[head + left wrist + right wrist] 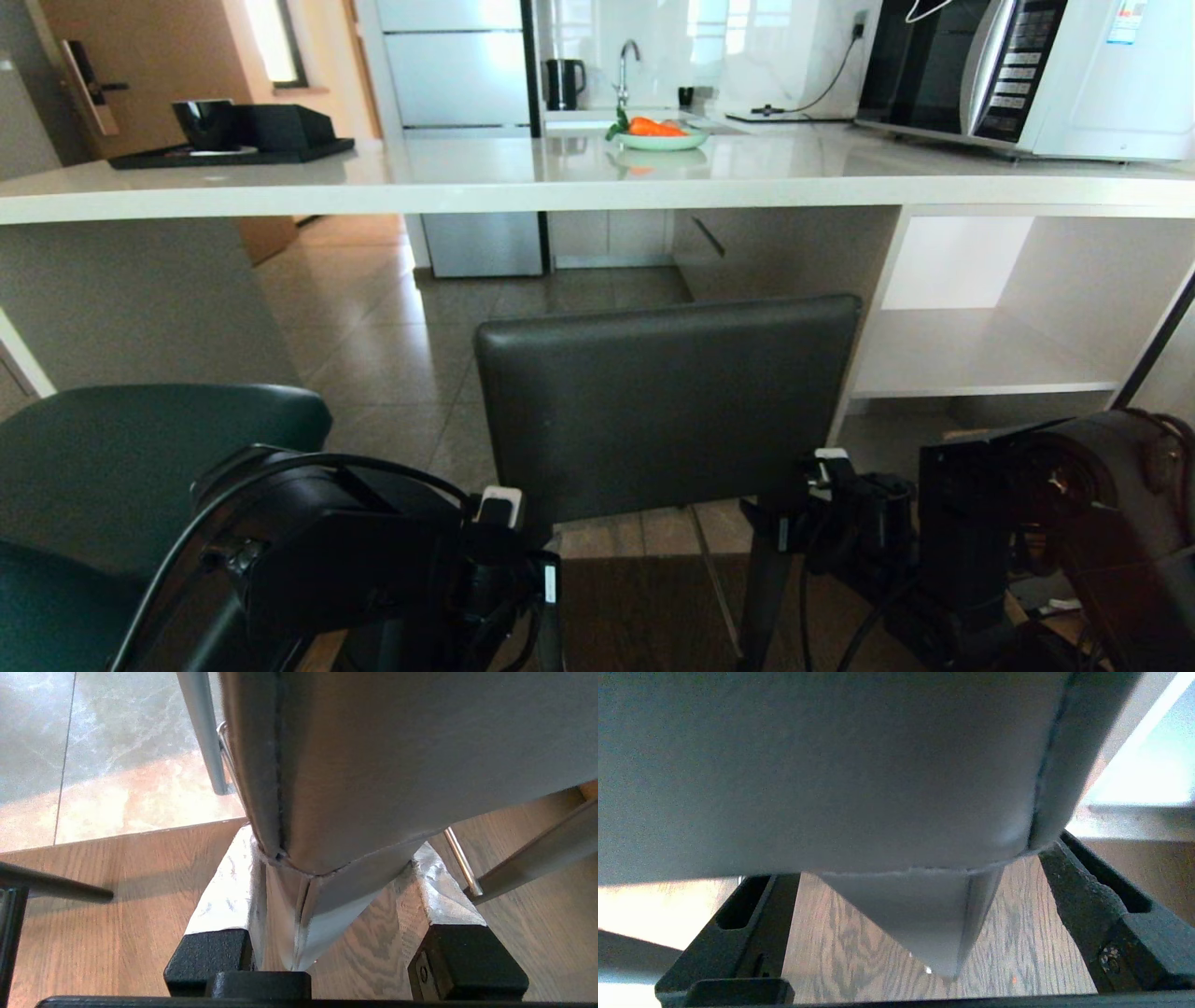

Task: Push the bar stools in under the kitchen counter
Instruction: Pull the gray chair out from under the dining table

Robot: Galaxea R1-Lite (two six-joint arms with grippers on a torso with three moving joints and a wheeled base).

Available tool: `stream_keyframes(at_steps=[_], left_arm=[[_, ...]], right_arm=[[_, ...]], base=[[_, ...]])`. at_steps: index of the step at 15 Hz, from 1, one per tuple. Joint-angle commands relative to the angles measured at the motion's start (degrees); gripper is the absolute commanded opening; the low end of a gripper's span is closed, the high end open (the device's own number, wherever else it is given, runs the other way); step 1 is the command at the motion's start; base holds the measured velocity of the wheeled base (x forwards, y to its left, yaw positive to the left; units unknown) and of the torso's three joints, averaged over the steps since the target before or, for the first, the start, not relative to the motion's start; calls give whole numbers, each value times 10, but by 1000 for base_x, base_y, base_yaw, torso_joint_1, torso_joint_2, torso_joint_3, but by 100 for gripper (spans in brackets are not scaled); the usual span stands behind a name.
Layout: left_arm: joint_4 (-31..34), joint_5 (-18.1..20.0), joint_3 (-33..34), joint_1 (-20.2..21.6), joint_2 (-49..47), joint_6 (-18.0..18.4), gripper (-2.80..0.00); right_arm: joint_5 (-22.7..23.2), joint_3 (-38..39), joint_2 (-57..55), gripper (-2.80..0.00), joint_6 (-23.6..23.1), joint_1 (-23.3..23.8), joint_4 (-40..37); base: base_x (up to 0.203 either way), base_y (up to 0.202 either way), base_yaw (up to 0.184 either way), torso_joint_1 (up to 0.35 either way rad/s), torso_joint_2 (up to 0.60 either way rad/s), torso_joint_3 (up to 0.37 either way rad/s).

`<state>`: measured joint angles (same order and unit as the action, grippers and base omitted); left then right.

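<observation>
Stools first: the dark grey stool (667,411) stands at a slight angle to the kitchen counter, its backrest facing the robot and sitting short of the thick white tabletop (597,182) edge — not yet tucked beneath it. The teal stool (140,467) is off to the robot's left, its curved back low in the head view, also out in front of the counter rather than under it.

Both arms are at the grey stool's back. The left pincer (348,896) sits at the lower left corner of the backrest, its fingers (224,896) spread either side of the corner with the seam running down between them; one finger lies against the upholstery, the other stands a little off it, so this is a half-wide straddle rather than a firm clamp. The right pincer (920,914) is at the lower right corner, its black fingers (1092,896) set wide apart around the corner, with floor visible in the gaps on both sides.

Under the stool a chrome bar (205,732) runs down toward the tiled floor, and wooden flooring lies beneath both pincers.

On the tabletop stand a plate with carrots (658,135), a microwave (1018,70) at the right and a black tray (233,149) at the left; white shelving (980,355) opens below on the right.
</observation>
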<state>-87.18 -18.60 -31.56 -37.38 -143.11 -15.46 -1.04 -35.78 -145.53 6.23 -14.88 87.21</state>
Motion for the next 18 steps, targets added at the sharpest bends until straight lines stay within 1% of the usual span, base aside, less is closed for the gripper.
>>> stream_keyframes(at_steps=[1,7,15,18], left_arm=[[-5,-2,-1,0,-2,-1,-280],[-5,-4,-8,0,-3,-1,-280],[-5,-4,-8,0,-3,-1,-280],[-5,-4,-8,0,-2,-1,-280]], right_arm=[[-1,-7,-10,-280,0,-1,5],[-4,17,2,-280,0,-2,5],[-5,18,11,-280,0,-5,5],[-5,57,33,-280,1,-7,5]], base=[[0,0,0,0,0,0],[0,0,0,0,0,0],[0,0,0,0,0,0],[0,0,0,0,0,0]])
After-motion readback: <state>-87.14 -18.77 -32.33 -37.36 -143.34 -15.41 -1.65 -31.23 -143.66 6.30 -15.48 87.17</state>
